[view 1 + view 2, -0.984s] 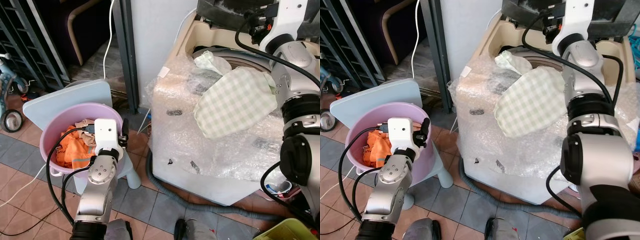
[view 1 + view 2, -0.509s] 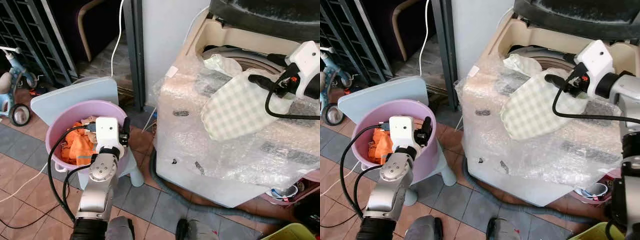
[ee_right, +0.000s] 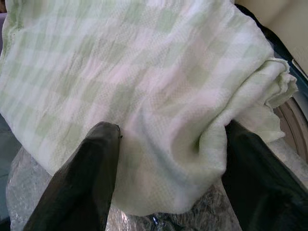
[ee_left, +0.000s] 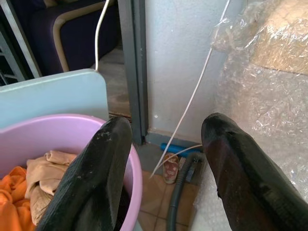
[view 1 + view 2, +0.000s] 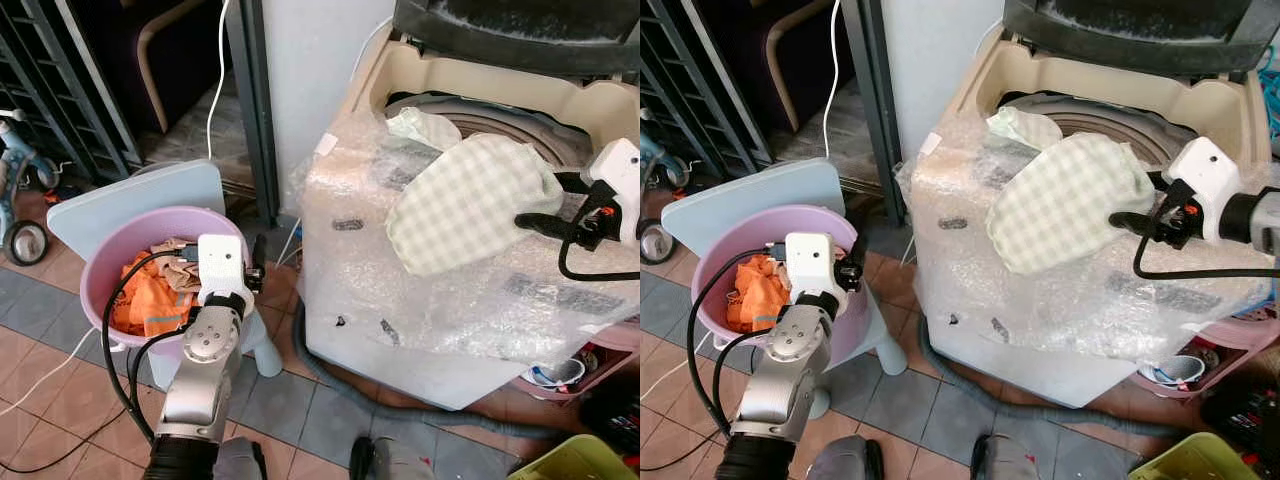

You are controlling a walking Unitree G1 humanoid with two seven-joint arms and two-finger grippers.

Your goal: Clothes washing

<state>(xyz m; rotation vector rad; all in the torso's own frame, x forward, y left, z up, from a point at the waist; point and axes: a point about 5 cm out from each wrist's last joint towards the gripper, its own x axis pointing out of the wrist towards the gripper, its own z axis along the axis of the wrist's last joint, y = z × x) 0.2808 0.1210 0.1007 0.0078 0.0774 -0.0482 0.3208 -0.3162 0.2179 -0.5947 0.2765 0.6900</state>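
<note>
A green-and-white checked cloth (image 5: 460, 205) lies draped over the front rim of the open top-loading washing machine (image 5: 420, 320), which is wrapped in bubble wrap. My right gripper (image 5: 530, 222) reaches in from the right at the cloth's edge. In the right wrist view this gripper (image 3: 171, 130) is open, with a bunched fold of the cloth (image 3: 144, 72) between its fingers. A pink basin (image 5: 110, 250) holds orange clothes (image 5: 150, 300) at the left. My left gripper (image 5: 257, 265) hangs open at the basin's right rim, holding nothing (image 4: 166, 127).
The basin rests on a light blue plastic chair (image 5: 130, 195). A grey drain hose (image 5: 330, 375) and a white cable (image 5: 40, 370) lie on the tiled floor. A dark door post (image 5: 250, 100) stands between basin and machine. A yellow-green basket (image 5: 580, 462) sits at the bottom right.
My right arm has swung down from above the drum to the right side, its gripper now at the checked cloth's edge. The left arm has stayed by the basin; the camera shifted slightly.
</note>
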